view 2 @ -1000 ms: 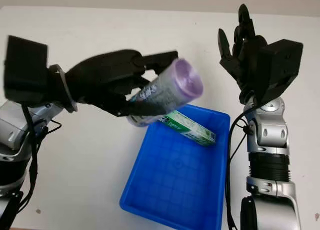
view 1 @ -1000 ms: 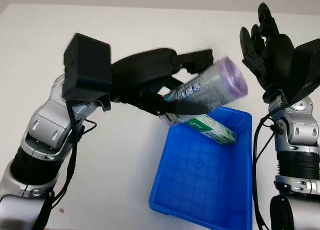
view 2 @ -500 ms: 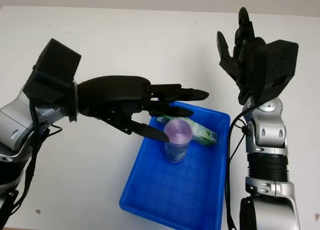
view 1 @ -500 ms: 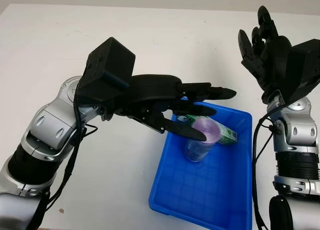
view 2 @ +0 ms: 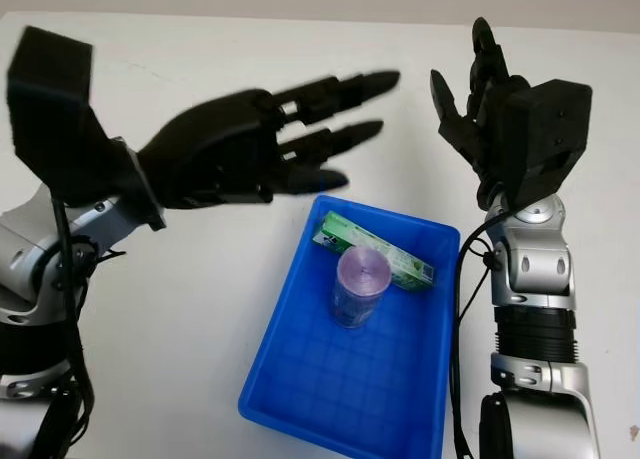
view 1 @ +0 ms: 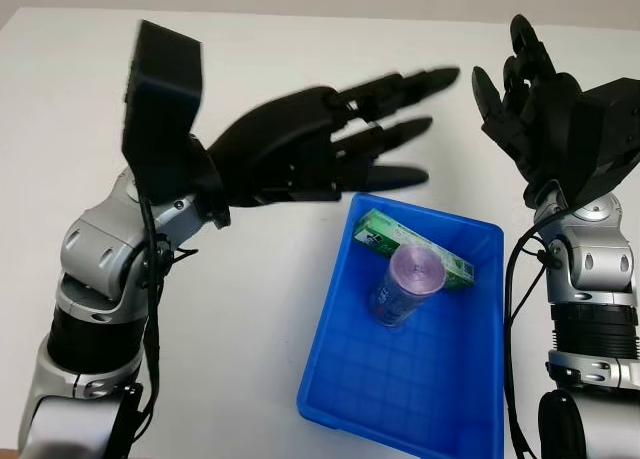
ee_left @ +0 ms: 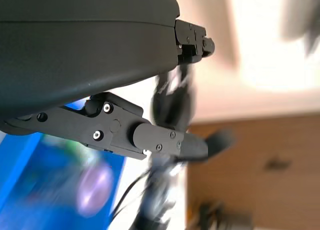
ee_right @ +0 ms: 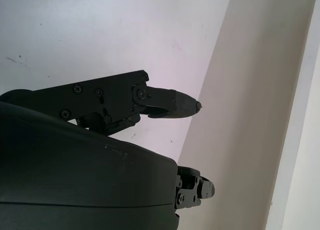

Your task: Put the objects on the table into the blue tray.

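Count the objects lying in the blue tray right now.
2. A green box lies across the far end of the blue tray, and a purple-capped bottle sits against its near side. Nothing appears hidden.

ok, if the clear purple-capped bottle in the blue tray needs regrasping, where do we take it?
Likely from above, fingers around the body just under the cap: the clear purple-capped bottle stands roughly upright in the blue tray, with the green carton right behind it. Both hands, left and right, are open.

Purple-capped bottle (view 1: 405,286) beside green box (view 1: 415,248), both inside blue tray (view 1: 400,393).
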